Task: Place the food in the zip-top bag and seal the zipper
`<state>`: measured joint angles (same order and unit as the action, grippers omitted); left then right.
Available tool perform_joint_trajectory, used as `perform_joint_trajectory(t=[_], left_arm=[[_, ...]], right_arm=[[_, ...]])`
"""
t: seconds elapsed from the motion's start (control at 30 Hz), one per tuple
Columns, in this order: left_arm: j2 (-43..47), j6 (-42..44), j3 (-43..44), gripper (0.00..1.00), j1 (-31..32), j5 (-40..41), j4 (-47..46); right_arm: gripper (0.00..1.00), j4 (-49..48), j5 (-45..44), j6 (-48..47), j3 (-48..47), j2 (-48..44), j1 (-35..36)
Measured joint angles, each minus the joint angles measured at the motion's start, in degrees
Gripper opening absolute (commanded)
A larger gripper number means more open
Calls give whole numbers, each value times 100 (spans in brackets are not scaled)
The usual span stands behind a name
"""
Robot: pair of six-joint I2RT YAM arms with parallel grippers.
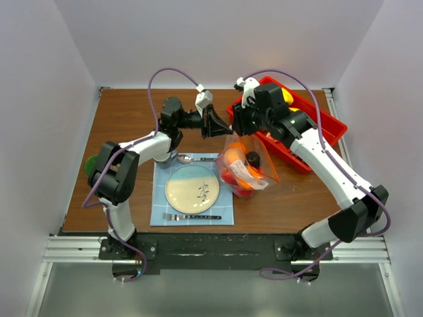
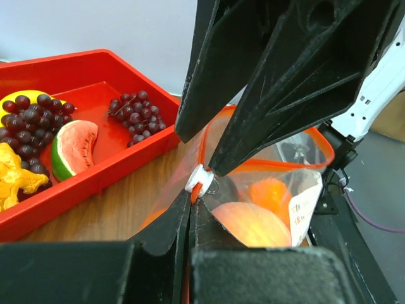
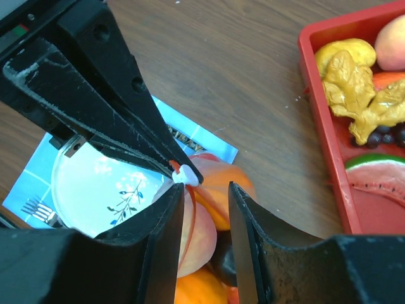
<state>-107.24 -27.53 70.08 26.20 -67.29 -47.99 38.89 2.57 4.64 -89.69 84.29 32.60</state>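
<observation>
Closest to the lens on the left wrist, the left gripper is clenched on a corner of the clear, crinkly plastic zip-top bag. Its black fingers pinch the thin orange-red zipper just below the small white plastic slider. The right gripper meets that same corner from the opposite side, jaws apart and gripping nothing I can see, with the slider at the tip of one finger. From there the zipper's long axis runs away from both grippers, toward the right arm, and it bows into an open loop, so the mouth is unsealed. A pink-orange toy peach and a round toy orange lie inside the bag. Dark purple grapes and a watermelon slice lie in the red rectangular plastic tray just beyond the bag. I judge neither arm to be free for another task.
</observation>
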Motion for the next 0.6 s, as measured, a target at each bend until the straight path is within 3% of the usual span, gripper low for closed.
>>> perform_joint_trajectory(t=[0.6], left_arm=[[144, 9, -9, 0, 24, -22, 92]], right_arm=[[35, -129, 345, -225, -20, 9, 4]])
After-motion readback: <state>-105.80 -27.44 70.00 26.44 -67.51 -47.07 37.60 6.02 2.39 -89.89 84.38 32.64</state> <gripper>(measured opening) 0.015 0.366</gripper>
